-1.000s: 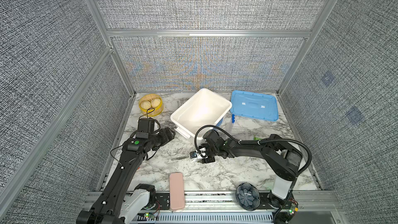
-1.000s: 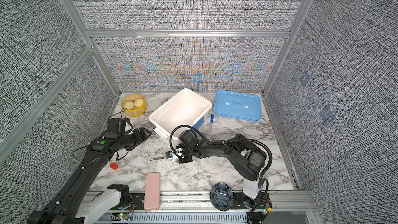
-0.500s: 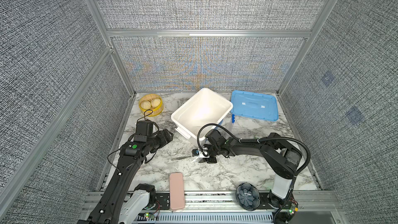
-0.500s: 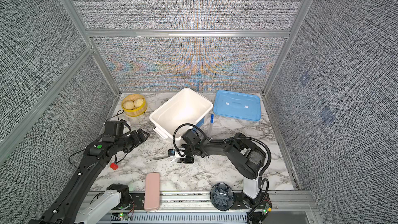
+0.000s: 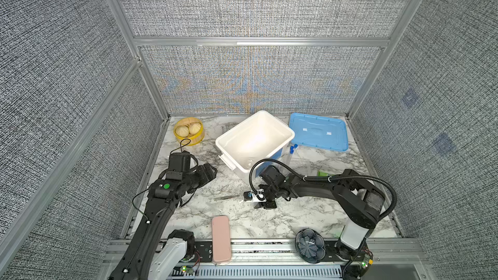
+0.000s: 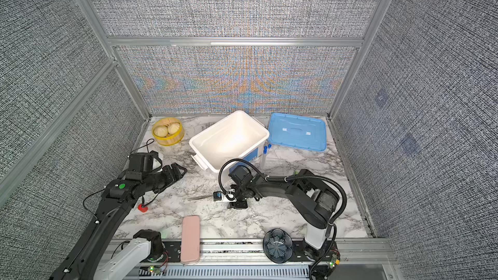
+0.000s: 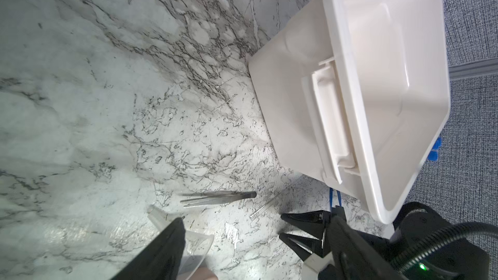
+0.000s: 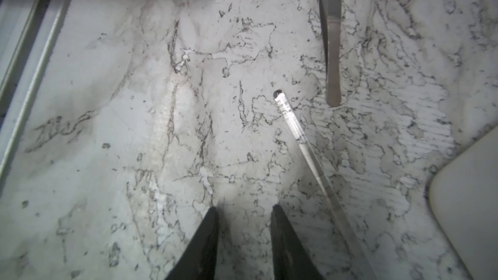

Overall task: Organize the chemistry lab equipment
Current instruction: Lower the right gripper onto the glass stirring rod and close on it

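Grey metal tweezers [image 5: 226, 198] [image 6: 200, 197] [image 7: 218, 197] [image 8: 332, 36] lie flat on the marble in front of the white bin. A thin white rod [image 8: 296, 130] [image 7: 265, 207] lies beside them. My right gripper [image 5: 265, 206] [image 6: 238, 205] [image 8: 244, 210] points down at the table, open, with bare marble between its fingertips. The rod runs just outside one of its fingers. My left gripper [image 5: 208, 171] [image 6: 179, 170] hovers left of the bin, jaws wide. Both of its fingers [image 7: 169, 241] show, with a clear spouted vessel [image 7: 198, 241] behind one; contact is unclear. Blue-capped tubes [image 5: 292, 150] [image 6: 265, 149] stand by the bin.
The white bin [image 5: 289, 133] stands at centre back with its blue lid [image 5: 318, 136] to the right. A yellow steamer basket [image 5: 188, 131] sits back left. A pink case [image 5: 221, 238] and a dark flower-shaped dish [image 5: 310, 245] lie at the front edge. A small red piece [image 6: 142, 207] lies under the left arm.
The right gripper's jaws have narrowed over bare table and it has shifted slightly right. The left arm has drawn back a little, its jaws unchanged.
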`<state>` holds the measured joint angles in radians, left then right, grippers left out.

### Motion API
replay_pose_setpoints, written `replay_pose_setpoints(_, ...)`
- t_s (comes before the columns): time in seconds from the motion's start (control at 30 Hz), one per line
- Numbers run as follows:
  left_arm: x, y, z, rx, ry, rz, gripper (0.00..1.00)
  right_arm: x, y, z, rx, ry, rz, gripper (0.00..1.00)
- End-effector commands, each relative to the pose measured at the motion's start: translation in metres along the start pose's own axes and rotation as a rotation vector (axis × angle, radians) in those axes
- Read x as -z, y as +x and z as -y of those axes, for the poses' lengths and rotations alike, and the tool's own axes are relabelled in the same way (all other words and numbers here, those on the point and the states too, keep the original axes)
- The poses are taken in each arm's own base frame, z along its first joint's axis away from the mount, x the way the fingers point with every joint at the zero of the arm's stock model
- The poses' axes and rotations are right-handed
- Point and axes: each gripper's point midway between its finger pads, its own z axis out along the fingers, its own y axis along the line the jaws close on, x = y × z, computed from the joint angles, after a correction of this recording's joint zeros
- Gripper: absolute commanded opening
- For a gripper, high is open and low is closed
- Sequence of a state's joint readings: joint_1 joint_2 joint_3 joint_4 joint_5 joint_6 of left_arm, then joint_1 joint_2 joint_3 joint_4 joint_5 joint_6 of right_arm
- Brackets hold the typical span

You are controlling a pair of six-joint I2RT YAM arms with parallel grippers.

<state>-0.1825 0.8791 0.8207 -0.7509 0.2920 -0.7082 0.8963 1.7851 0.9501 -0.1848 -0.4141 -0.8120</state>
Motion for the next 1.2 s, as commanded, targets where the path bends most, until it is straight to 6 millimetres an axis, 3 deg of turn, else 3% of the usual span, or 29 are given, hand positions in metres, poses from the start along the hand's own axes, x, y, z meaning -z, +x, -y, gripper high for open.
replay_pose_setpoints(0.0, 0.001, 0.001, 0.003, -0.011, 0.014, -0.008, 0.85, 0.0, 0.006, -0.002, 0.015, -0.023, -0.046, 0.33)
replay_pose_setpoints(0.2, 0.004, 0.004, 0.0, -0.022, 0.009, 0.0, 0.85, 0.007, -0.003, -0.008, 0.053, -0.021, -0.033, 0.37)
replay_pose_setpoints(0.87, -0.002, 0.007, -0.006, -0.024, -0.003, -0.008, 0.85, 0.018, 0.0, 0.056, -0.136, 0.278, 0.149, 0.45)
replay_pose_setpoints(1.03, -0.002, 0.008, -0.007, -0.026, -0.004, -0.007, 0.85, 0.01, 0.001, 0.054, -0.178, 0.209, 0.185, 0.49)
replay_pose_setpoints(1.1, -0.002, 0.008, -0.007, -0.028, -0.006, -0.009, 0.85, 0.003, 0.005, 0.048, -0.188, 0.147, 0.175, 0.55)
replay_pose_setpoints(1.17, -0.003, 0.008, -0.008, -0.027, -0.008, -0.012, 0.85, -0.002, 0.01, 0.04, -0.192, 0.094, 0.149, 0.55)
